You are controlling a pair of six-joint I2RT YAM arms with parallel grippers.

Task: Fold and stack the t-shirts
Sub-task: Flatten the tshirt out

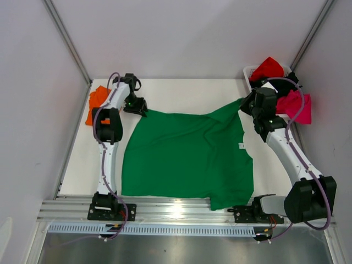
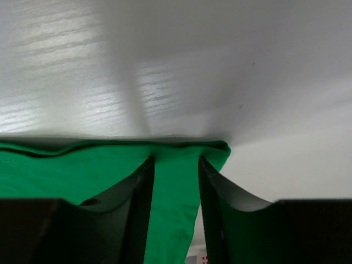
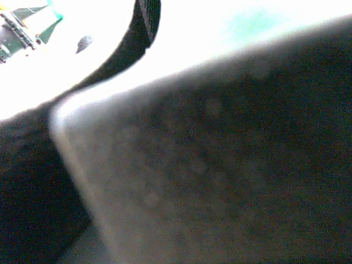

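Note:
The bright green t-shirt [image 1: 187,154] lies spread flat across the middle of the table. My left gripper [image 1: 143,112] is down at the shirt's far left corner. In the left wrist view its fingers [image 2: 140,187] stand apart astride the green hem [image 2: 55,165], with a strip of cloth between them. My right gripper [image 1: 246,104] is at the far right corner, where a point of green cloth is drawn up to it. A dark blur fills the right wrist view. The orange t-shirt [image 1: 98,100] lies bunched at the far left table edge.
A white basket [image 1: 248,73] at the far right corner holds a red t-shirt [image 1: 267,67]. A magenta one [image 1: 297,105] hangs over its side behind the right arm. Grey walls close in both sides and the back.

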